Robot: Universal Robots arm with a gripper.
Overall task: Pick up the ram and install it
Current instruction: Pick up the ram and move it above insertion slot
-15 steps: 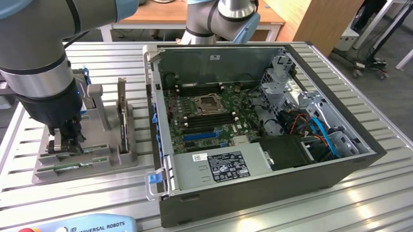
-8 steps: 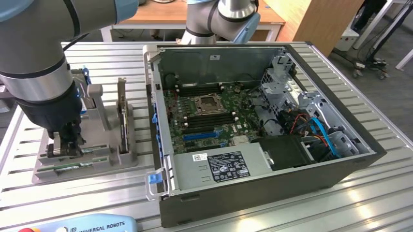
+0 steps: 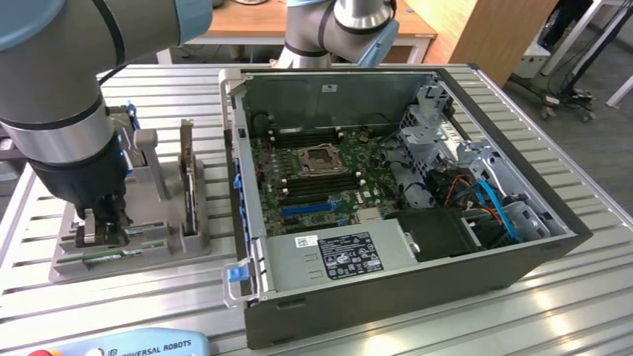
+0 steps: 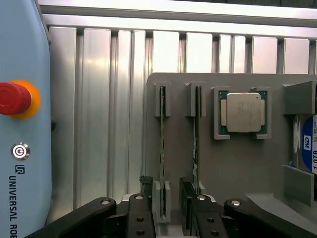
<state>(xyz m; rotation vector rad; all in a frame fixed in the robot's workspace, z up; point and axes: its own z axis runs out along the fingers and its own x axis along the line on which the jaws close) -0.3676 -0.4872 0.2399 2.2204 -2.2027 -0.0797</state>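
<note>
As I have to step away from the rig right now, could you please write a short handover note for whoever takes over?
The gripper is open, lowered onto the grey holder, its fingers either side of one ram stick, not closed on it.
The second ram stick stands on edge in the neighbouring slot.
Done: gripper positioned at the ram; nothing lifted.
Left: the grasp, the lift, and installing on the motherboard in the open computer case.

Frame edge cutting off hard drive (image 4: 307, 148) and teach pendant (image 4: 22, 124). End effector (image 3: 102, 231) covering one end of ram (image 4: 162, 144). Arm (image 3: 59, 111) blocking part of grey fixture (image 3: 163, 248) in exterior view.
</note>
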